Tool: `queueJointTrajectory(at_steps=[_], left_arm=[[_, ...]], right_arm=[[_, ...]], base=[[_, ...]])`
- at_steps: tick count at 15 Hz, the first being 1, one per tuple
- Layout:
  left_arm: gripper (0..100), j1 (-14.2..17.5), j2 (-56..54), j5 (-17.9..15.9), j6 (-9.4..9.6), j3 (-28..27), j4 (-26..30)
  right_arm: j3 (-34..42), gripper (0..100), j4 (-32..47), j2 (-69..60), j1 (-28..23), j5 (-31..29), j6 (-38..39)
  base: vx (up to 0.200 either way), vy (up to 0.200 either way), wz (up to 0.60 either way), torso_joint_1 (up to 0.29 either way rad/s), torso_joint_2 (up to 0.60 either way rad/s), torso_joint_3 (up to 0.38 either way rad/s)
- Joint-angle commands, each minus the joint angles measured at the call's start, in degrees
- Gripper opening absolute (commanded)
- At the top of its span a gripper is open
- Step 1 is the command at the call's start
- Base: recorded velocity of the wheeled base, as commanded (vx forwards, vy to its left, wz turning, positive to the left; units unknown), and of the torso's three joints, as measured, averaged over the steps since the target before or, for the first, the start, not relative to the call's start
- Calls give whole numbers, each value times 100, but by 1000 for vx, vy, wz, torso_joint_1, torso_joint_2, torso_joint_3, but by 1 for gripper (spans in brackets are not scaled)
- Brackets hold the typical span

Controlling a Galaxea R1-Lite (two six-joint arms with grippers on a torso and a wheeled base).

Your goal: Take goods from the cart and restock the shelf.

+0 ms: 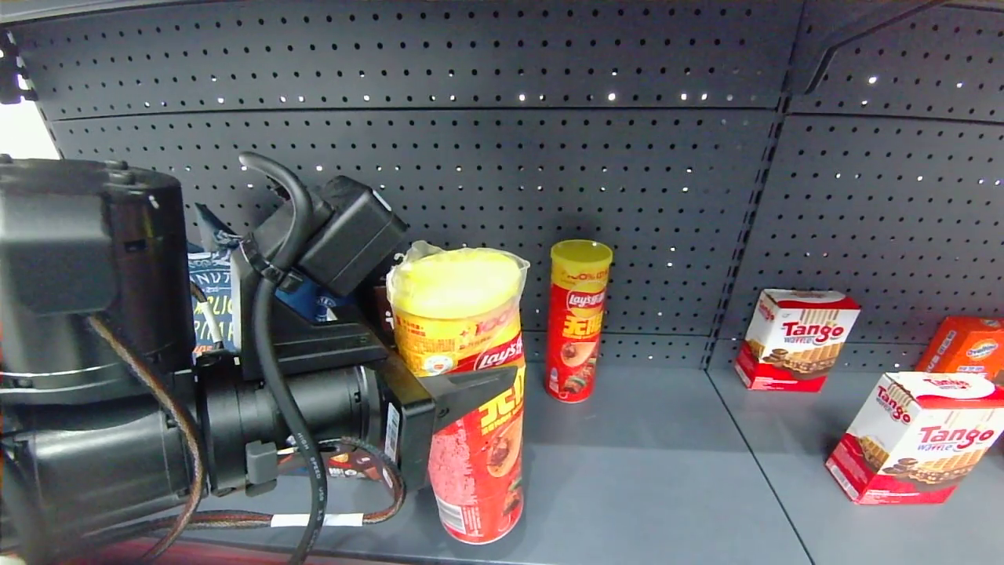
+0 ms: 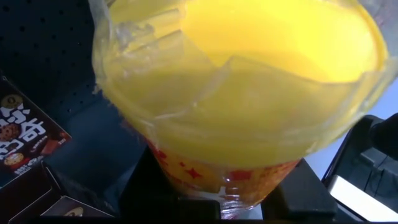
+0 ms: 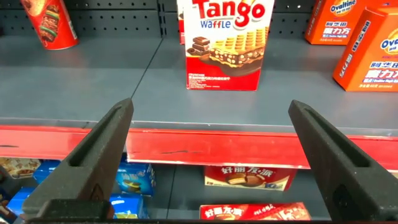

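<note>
Landmark: small chip can [image 1: 579, 322], red with a yellow lid, upright on the grey shelf [image 1: 651, 471] close to the pegboard back wall [image 1: 510, 157].
Left gripper [image 1: 461, 396]: clamped on the large chip can [image 1: 463, 314] about mid-height, with one dark finger [image 1: 478, 384] across its red label. It is left of the small chip can and nearer the camera.
Large chip can: upright, with a red body and a yellow lid [image 2: 249, 74] under loose clear wrap. It stands left of and in front of the small chip can, apart from it. Its base is low by the shelf's front edge, possibly resting there; the contact is hard to make out.
Right gripper [image 3: 211, 155]: fingers [image 3: 93, 162] spread wide with nothing between them. It is in front of the red edge strip [image 3: 217, 146], right of the small chip can.
Tango boxes: one [image 1: 796, 337] is right of the small chip can near the back wall. The other [image 1: 914, 447] is farther right and forward, turned at an angle.
Orange box [image 1: 965, 345]: far right of the small chip can, behind the forward Tango box.
Dark packs [image 1: 212, 290]: left of the small chip can, behind the left arm.
</note>
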Motion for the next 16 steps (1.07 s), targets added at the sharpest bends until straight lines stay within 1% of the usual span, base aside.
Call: queueJointTrajectory(at_steps=[1,3,4,5,6,7,8,10,14,15,16], left_arm=[[0,15,-4,0,-1,-8,21],[0,15,-83,35,16,-34,38],[0,23,-83,35,16,-69,30],[0,15,-91,35,16,-69,38],[0,15,-47,35,16,-52,-32],[0,23,-30,27,34,-25,-41],[0,23,-4,27,157,1,-49],[0,23,14,18,192,-17,-32],[0,23,32,27,183,1,-32],[0,23,23,27,183,18,-32],[0,23,23,27,183,18,-32]], right_arm=[[0,100,18,-2,0,24,-32],[-9,100,-9,50,-35,-73,-120],[-589,100,-18,252,26,-64,-102],[-1802,100,26,1386,105,-81,135],[-2443,100,-53,2221,246,59,513],[-2522,100,-44,2230,352,235,381],[-2602,100,79,2344,589,780,-269],[-2681,100,26,3091,826,1096,-445],[-3173,100,-536,4656,1670,1158,-445],[-3305,100,-712,5034,1819,1149,-445],[-3331,100,-738,5095,1837,1149,-445]], base=[[0,0,0,0,0,0],[0,0,0,0,0,0],[0,0,0,0,0,0],[0,0,0,0,0,0],[0,0,0,0,0,0],[0,0,0,0,0,0],[0,0,0,0,0,0],[0,0,0,0,0,0],[0,0,0,0,0,0],[0,0,0,0,0,0],[0,0,0,0,0,0]])
